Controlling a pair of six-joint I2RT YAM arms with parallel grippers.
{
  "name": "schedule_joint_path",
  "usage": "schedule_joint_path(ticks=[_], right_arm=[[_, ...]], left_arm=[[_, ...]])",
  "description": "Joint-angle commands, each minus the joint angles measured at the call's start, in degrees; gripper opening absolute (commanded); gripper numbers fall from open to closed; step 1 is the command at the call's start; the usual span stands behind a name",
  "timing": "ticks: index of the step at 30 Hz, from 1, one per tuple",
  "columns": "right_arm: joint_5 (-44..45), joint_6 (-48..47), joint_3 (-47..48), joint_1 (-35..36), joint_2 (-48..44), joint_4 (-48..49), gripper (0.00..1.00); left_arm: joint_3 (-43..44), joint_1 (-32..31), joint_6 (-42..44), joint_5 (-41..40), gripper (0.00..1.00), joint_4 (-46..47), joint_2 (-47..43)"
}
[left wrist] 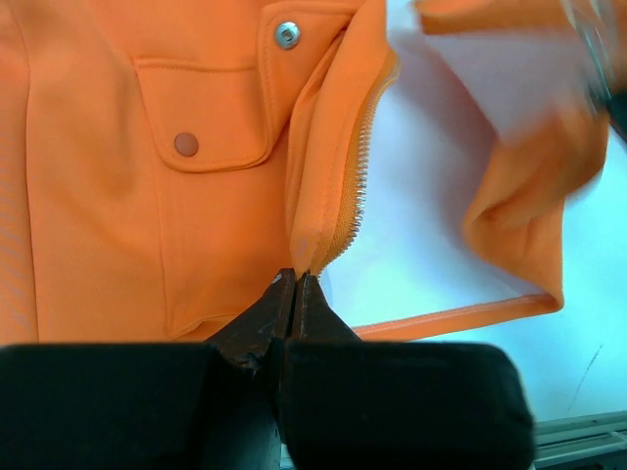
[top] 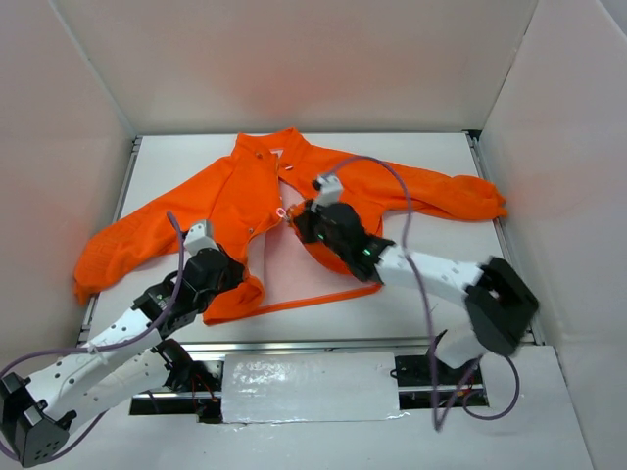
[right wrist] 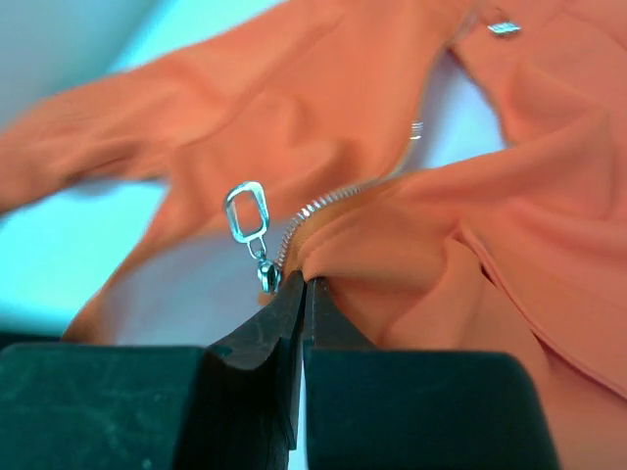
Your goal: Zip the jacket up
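1 jacket (top: 240,201). 2 sleeves (top: 122,245), at 9 and 2 o'clock in the top view. 2 grippers: left gripper (left wrist: 295,284), right gripper (right wrist: 297,291). Left wrist view: 1 flapped pocket (left wrist: 201,108), 2 snap buttons (left wrist: 186,145) at 10 and 12 o'clock. Right wrist view: 1 zipper pull (right wrist: 249,217). 1 table (top: 411,157).

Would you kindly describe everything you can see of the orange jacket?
The jacket is bright orange fabric with a pale pinkish lining, lying unzipped on the white table, collar at the far side, sleeves spread left and right. A flapped pocket with a snap button sits beside the zipper teeth; a silver zipper pull dangles by the right gripper. It and the left gripper, both shut, each pinch one front edge.
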Motion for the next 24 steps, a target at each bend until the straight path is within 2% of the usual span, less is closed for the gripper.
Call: schedule_joint_path(ticks=[1, 3, 5, 7, 9, 13, 16, 24], right_arm=[[-11.84, -3.37, -22.02, -0.49, -21.72, 27.02, 0.00], [-16.70, -3.46, -22.70, -0.24, -21.16, 20.33, 0.00], [-16.37, 0.72, -20.51, 0.11, -13.45, 8.41, 0.00], [-16.63, 7.22, -19.45, 0.20, -6.50, 2.90, 0.00], [-17.94, 9.71, -17.97, -0.32, -0.63, -1.75, 0.00], [-15.59, 10.68, -6.54, -0.24, 6.70, -14.24, 0.00], [-13.48, 10.86, -5.74, -0.15, 6.97, -13.47, 0.00], [-9.17, 9.64, -9.86, -0.15, 2.94, -1.79, 0.00]], left_arm=[[2.50, 0.28, 2.09, -1.45, 0.00, -0.83, -0.72], [1.18, 0.28, 2.00, -1.62, 0.00, -0.22, -1.43], [-1.28, 0.28, 1.74, -1.19, 0.00, 1.10, -1.78], [-2.34, 0.37, 1.48, -0.31, 0.00, 2.68, -0.83], [-1.65, 0.45, 1.21, 0.22, 0.00, 2.43, 0.23], [-0.15, 0.37, 1.03, 0.48, 0.00, 1.28, 1.47], [0.20, 0.28, 1.03, 0.31, 0.00, 0.67, 0.33], [-0.15, 0.28, 1.65, 0.31, 0.00, -0.04, -1.26]])
